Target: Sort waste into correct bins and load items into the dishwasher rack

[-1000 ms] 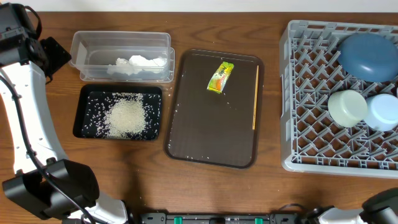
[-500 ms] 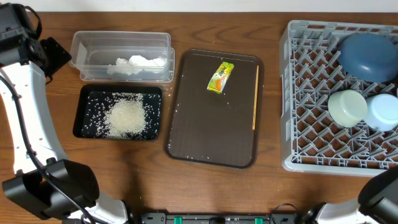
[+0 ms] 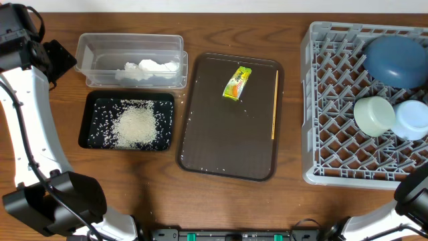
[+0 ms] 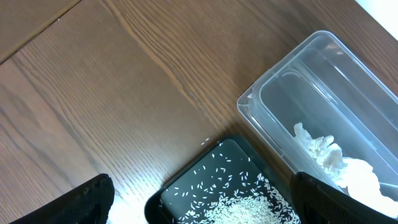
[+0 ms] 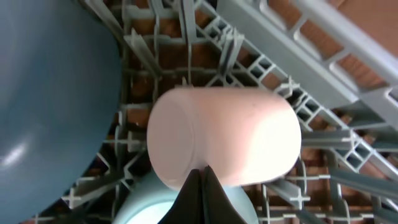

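The heap of rice [image 3: 136, 125] lies in the black tray [image 3: 90, 134]. The crumpled tissue [image 3: 148, 69] lies in the clear tub [image 3: 130, 41]. The yellow-green wrapper [image 3: 237, 83] and the wooden stick [image 3: 274, 104] lie on the brown serving tray [image 3: 221, 147]. The grey rack [image 3: 334, 100] holds the dark blue plate [image 3: 396, 60], the mint bowl [image 3: 373, 115] and the light blue bowl [image 3: 411, 120]. The pinkish cup [image 5: 224, 137] lies on its side in the rack. My right gripper [image 5: 202, 171] is shut, its tip at the cup's lower edge. My left gripper [image 4: 214, 205] is open and empty, left of the tub.
The left arm [image 3: 27, 120] runs down the table's left side. The right arm [image 3: 414, 197] shows at the bottom right corner, by the rack's front edge. Loose rice grains are scattered on the brown tray.
The right arm has come a little further into the overhead view at the bottom right corner. Nothing else has moved.
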You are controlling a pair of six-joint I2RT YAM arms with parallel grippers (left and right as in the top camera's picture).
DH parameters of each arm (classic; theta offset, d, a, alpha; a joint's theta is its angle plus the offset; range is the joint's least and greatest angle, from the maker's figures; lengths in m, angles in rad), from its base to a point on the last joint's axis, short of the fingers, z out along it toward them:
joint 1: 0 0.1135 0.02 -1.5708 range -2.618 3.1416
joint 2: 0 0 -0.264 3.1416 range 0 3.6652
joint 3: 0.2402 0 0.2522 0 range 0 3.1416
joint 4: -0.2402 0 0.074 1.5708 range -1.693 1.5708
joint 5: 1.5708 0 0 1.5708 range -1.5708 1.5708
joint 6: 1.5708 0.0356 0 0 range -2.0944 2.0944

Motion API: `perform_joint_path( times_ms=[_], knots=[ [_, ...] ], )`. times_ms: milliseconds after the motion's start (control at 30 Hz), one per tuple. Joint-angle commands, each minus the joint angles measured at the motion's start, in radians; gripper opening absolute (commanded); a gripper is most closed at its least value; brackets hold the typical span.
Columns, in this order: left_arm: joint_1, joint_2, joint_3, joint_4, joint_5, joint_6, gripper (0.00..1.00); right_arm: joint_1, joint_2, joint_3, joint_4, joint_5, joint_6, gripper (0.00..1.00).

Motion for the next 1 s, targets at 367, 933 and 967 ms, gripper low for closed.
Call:
perform_joint_path(
  times_ms=[367,933,967],
  knots=[
    [0.003,-0.003,0.003,-0.002,-0.012,-0.002,0.93,-0.001,-0.018,0.000,-0.019,-0.010,-0.011,0.01],
    [0.003,-0.003,0.003,-0.002,-0.012,-0.002,0.93,0.001,-0.011,0.000,0.138,-0.159,-0.011,0.01],
    [0.003,-0.003,0.003,-0.002,-0.012,-0.002,0.93,0.001,0.003,0.000,0.140,-0.150,-0.011,0.02]
  ],
)
